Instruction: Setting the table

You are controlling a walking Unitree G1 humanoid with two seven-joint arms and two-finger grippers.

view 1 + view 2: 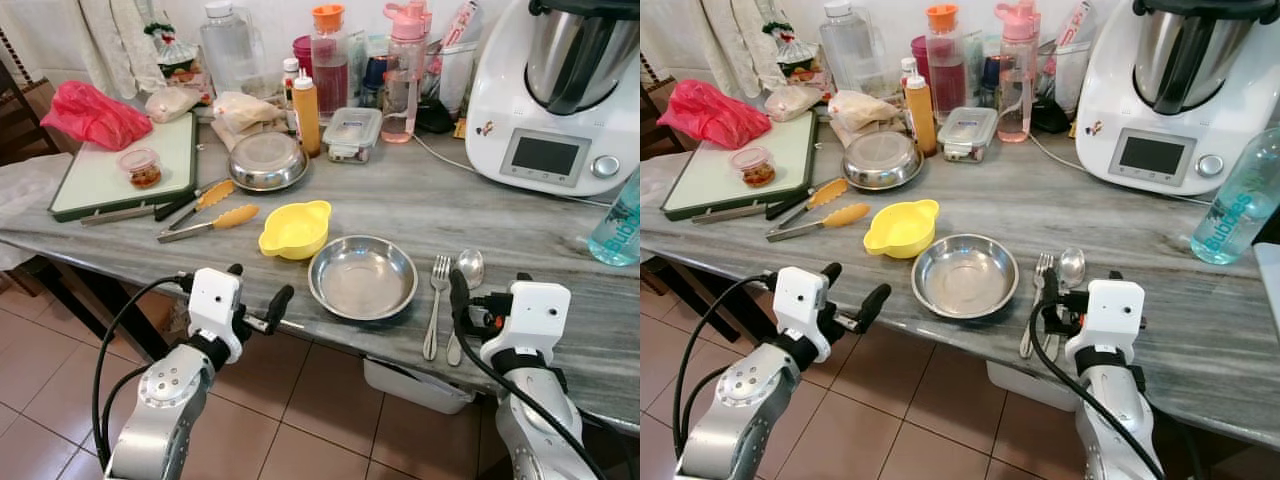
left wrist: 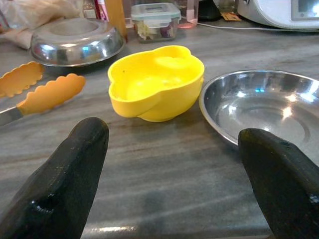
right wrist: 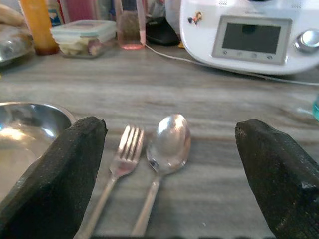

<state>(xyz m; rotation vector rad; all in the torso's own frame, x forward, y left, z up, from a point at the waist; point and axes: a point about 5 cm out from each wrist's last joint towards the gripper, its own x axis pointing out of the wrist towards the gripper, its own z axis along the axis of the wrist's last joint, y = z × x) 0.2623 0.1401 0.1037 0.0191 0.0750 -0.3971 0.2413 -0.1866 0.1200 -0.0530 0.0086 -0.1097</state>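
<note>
You are looking down on a long grey stone bench (image 1: 420, 205) that runs across the whole scene, crowded along its back edge. At the far right stands a big white kitchen machine (image 1: 555, 95) with a steel jug and a small screen. At the far left lies a green-rimmed cutting board (image 1: 110, 175) with a red plastic bag (image 1: 95, 115) at its top corner. Behind the middle you have a row of bottles, an orange squeeze bottle (image 1: 306, 115) and a lidded food box (image 1: 352, 133), with an upturned steel dish (image 1: 266, 161) in front of them.

Near the front edge sits the steel plate (image 1: 362, 277), empty and upright. Just beside it on its left is the yellow bowl (image 1: 295, 229); whether they touch cannot be told. Orange-tipped tongs (image 1: 208, 222) lie left of the bowl. Right of the plate lie the fork (image 1: 436, 300) and the spoon (image 1: 463, 290), side by side, heads pointing away from you.

Your left gripper (image 1: 258, 297) hovers off the bench's front edge, jaws wide, facing bowl and plate. Your right gripper (image 1: 1050, 300) sits low over the cutlery handles, jaws wide, straddling fork and spoon in the wrist view.
</note>
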